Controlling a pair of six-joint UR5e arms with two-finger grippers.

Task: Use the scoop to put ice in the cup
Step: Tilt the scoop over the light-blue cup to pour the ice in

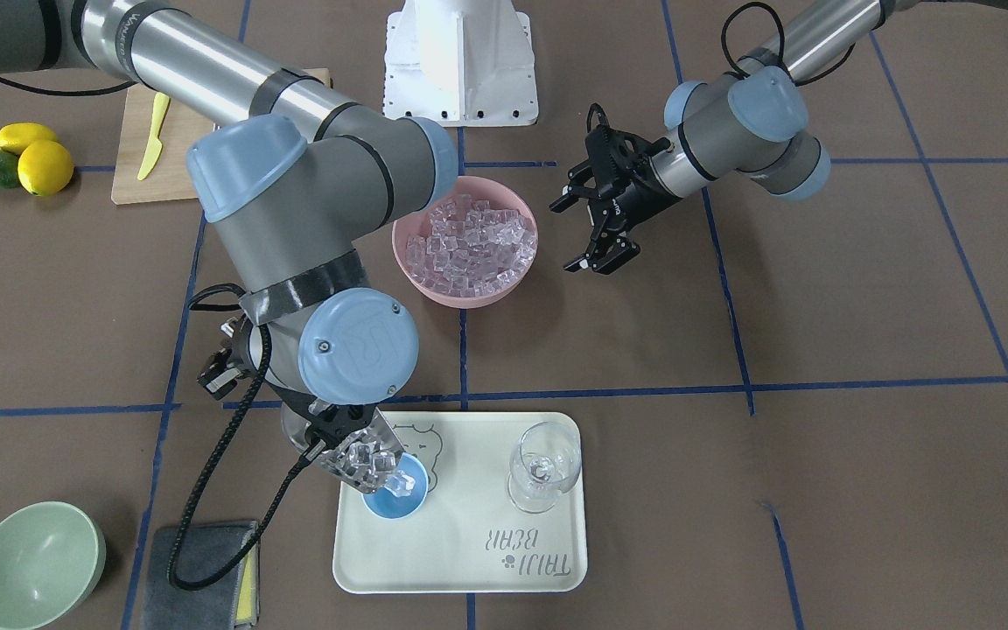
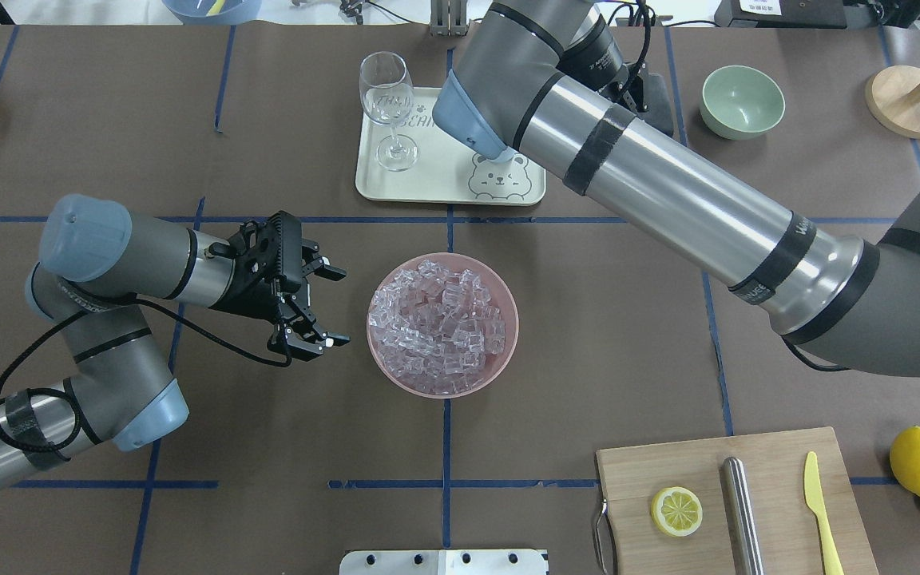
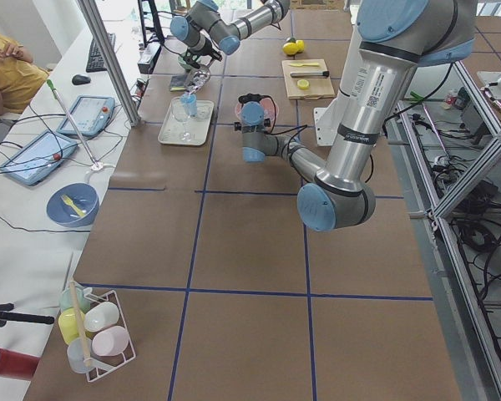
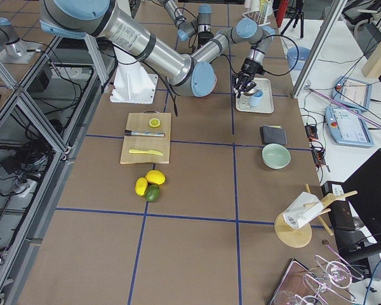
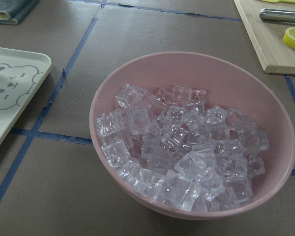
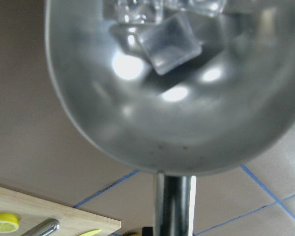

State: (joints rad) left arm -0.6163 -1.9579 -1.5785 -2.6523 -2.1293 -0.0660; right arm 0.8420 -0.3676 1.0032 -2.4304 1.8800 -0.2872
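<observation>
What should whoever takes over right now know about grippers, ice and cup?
Left gripper: open, empty, beside the pink bowl.
Right gripper: shut on the scoop, tilted over the cup on the tray.
Ice: most in the bowl, several cubes in the scoop, one at the cup's rim.
Done: scooping, carrying.
Remaining: finish pouring; probably more scoops.

A clear stemmed wine glass stands upright on a cream rectangular tray printed with a bear. On the bench, a pale-green bowl sits beside a folded grey cloth. A wooden cutting board carries a lemon slice, a steel cylinder and a yellow plastic knife.
</observation>
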